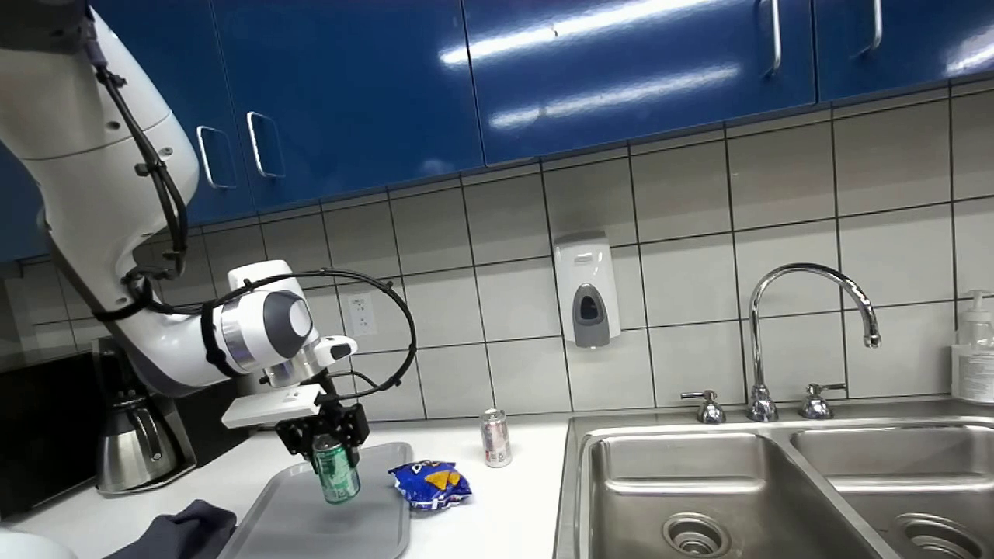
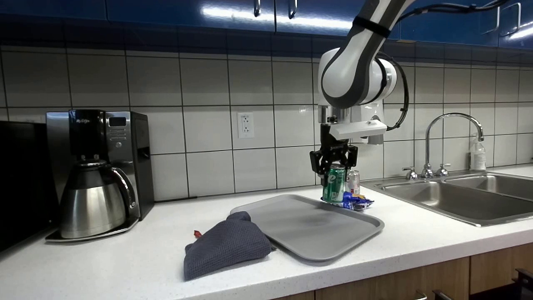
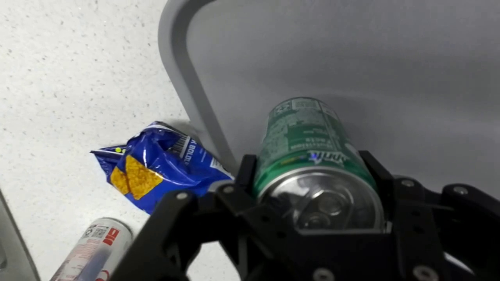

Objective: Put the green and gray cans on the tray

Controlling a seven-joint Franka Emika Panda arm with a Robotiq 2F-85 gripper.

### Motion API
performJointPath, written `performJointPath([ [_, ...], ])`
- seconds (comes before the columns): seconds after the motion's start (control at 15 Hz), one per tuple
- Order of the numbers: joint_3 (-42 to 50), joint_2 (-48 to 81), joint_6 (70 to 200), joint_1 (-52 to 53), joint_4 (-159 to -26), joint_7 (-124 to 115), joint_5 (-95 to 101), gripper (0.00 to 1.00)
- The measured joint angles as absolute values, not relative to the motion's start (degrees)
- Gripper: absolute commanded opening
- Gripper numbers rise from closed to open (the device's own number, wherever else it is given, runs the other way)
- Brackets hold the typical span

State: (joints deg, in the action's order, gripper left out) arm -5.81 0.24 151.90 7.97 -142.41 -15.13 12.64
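Observation:
The green can (image 1: 336, 471) is between the fingers of my gripper (image 1: 334, 446), which is shut on its upper part. The can is roughly upright and appears raised over the tray, near its back edge. It also shows in an exterior view (image 2: 334, 185) and the wrist view (image 3: 306, 132). The gray tray (image 2: 308, 227) lies flat on the counter. The gray can (image 1: 495, 439) stands upright on the counter near the wall. It is partly hidden behind the green can in an exterior view (image 2: 354, 182) and partly cut off in the wrist view (image 3: 95, 249).
A blue chip bag (image 1: 431, 485) lies beside the tray, between it and the gray can. A dark cloth (image 2: 229, 246) lies at the tray's other side. A coffee maker (image 2: 139, 166) stands farther along the counter. The sink (image 1: 575, 497) borders the counter beyond the gray can.

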Motion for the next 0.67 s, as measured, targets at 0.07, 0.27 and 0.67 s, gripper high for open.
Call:
performJointPath([
  [0.07,-6.3,0.2,151.6,8.3,-142.4,-15.2,12.6,0.4],
  [0.27,-7.4,0.4,150.7,9.4,-142.4,-15.2,11.8,0.4],
  [0.67,-8.4,2.2,149.7,10.6,-142.4,-15.0,10.2,0.4],
])
